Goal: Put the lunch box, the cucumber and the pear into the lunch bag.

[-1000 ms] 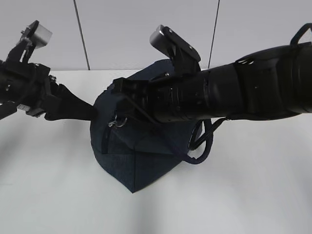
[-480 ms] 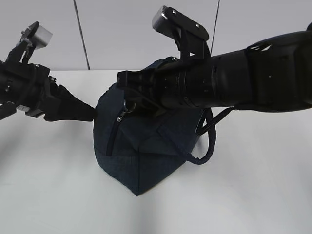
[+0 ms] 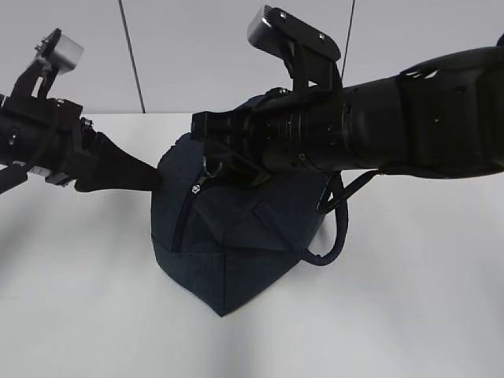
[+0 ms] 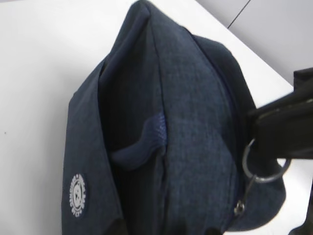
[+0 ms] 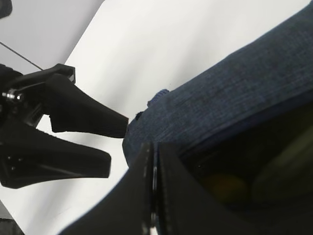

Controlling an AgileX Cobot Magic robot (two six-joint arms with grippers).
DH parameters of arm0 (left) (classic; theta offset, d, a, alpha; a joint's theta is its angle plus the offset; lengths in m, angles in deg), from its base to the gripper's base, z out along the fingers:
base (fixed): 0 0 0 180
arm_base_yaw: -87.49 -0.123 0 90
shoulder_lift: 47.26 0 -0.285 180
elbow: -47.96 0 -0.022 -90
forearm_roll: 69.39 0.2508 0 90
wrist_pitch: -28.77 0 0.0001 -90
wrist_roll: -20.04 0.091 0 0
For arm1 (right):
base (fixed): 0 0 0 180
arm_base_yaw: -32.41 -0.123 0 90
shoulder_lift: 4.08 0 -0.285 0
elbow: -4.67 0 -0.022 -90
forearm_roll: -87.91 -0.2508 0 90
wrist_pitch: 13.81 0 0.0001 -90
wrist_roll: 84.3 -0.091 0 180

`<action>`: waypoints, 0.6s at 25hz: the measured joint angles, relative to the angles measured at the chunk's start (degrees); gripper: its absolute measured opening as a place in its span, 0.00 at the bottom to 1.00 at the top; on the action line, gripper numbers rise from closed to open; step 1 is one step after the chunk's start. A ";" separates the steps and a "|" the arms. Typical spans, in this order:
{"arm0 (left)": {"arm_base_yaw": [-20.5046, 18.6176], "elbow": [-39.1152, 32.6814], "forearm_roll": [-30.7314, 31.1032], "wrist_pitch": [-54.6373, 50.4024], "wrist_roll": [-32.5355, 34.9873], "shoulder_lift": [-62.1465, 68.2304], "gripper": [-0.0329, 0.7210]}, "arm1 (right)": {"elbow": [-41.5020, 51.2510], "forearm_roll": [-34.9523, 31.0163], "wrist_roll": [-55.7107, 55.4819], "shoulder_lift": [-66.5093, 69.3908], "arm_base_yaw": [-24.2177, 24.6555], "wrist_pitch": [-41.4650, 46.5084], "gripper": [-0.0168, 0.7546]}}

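**Both grippers at the lunch bag**

Right gripper (image 3: 211, 161): I see its fingers pressed together on the metal ring pull (image 4: 264, 164) at the bag's top. Left gripper (image 3: 146, 175): fingers open by the fabric at the bag's left end. Lunch bag (image 3: 228, 244): upright on the white table (image 3: 409, 315), handle (image 3: 327, 236) hanging right

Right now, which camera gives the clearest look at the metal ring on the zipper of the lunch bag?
The left wrist view: the metal ring hangs large and sharp beside the lunch bag, hooked by the right gripper's fingers. The exterior view shows the ring only as a tiny loop. In the right wrist view the shut fingers hide it.
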 joint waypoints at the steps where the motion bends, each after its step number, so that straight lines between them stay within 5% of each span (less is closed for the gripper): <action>1: 0.07 0.00 -1.02 0.24 0.70 0.00 0.44 | 0.00 0.00 0.00 0.00 0.00 0.11 0.02; 9: 3.72 0.04 -3.09 2.69 1.88 2.36 0.42 | 0.00 0.00 0.15 0.00 0.00 0.23 0.02; 13: 4.72 0.04 -3.20 3.49 2.21 2.57 0.13 | 0.00 0.00 0.15 0.00 0.00 -0.15 0.02; 15: 4.72 0.04 -3.20 3.56 2.29 2.57 0.08 | -0.07 0.00 0.26 0.00 0.00 -1.32 0.02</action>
